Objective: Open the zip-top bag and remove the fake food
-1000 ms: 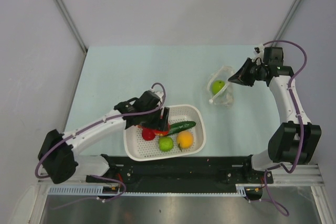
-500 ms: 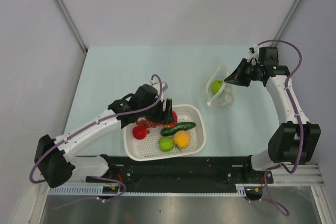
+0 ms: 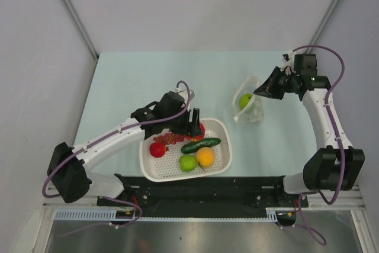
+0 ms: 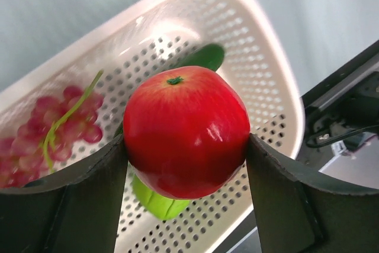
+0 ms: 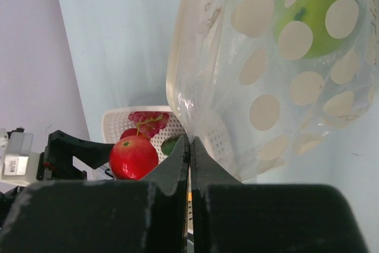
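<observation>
The zip-top bag (image 3: 250,108) is clear with pale dots and hangs from its upper edge, where my right gripper (image 3: 259,91) is shut on the plastic. In the right wrist view the fingers (image 5: 177,164) pinch the bag (image 5: 266,87). One piece of fake food, a green fruit (image 5: 308,16), lies inside it. My left gripper (image 4: 185,146) is shut on a red apple (image 4: 186,131) and holds it above the white basket (image 4: 284,87). From above, the apple (image 3: 199,130) is at the basket's far rim.
The perforated basket (image 3: 225,131) near the front edge holds a dark green cucumber (image 3: 201,143), a green fruit (image 3: 188,162), an orange one (image 3: 206,157), a red fruit (image 3: 157,149) and pink grapes (image 4: 59,134). A black rail (image 3: 201,185) runs in front of the basket.
My left gripper has shifted a little toward the basket's far right with the red apple in it. The right gripper and the hanging bag have barely moved.
</observation>
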`<state>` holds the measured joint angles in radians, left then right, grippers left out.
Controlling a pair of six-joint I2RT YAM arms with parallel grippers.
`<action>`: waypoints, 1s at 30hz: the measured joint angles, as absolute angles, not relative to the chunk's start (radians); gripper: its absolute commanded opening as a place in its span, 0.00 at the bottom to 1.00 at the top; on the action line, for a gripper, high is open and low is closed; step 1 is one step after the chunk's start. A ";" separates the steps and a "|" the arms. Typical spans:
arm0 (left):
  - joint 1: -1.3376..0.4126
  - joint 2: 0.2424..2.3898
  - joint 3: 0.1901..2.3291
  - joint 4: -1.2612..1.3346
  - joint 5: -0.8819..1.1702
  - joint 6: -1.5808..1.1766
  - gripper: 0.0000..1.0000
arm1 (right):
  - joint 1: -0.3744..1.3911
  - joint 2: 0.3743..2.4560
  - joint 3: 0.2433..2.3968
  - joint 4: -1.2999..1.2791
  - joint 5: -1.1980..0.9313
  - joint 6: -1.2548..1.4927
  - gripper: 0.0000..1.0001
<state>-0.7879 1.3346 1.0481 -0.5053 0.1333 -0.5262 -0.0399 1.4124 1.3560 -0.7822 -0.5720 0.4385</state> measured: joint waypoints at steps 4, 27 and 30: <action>-0.789 1.290 0.984 -0.557 0.089 -0.533 0.97 | -0.036 1.402 1.356 -0.805 -0.563 0.430 0.00; -0.841 1.747 1.456 -0.216 0.321 -0.597 0.26 | -0.014 1.359 1.356 -0.848 -0.587 0.444 0.00; -0.843 1.860 1.547 -0.188 0.350 -0.617 0.25 | -0.014 1.348 1.356 -0.847 -0.606 0.466 0.00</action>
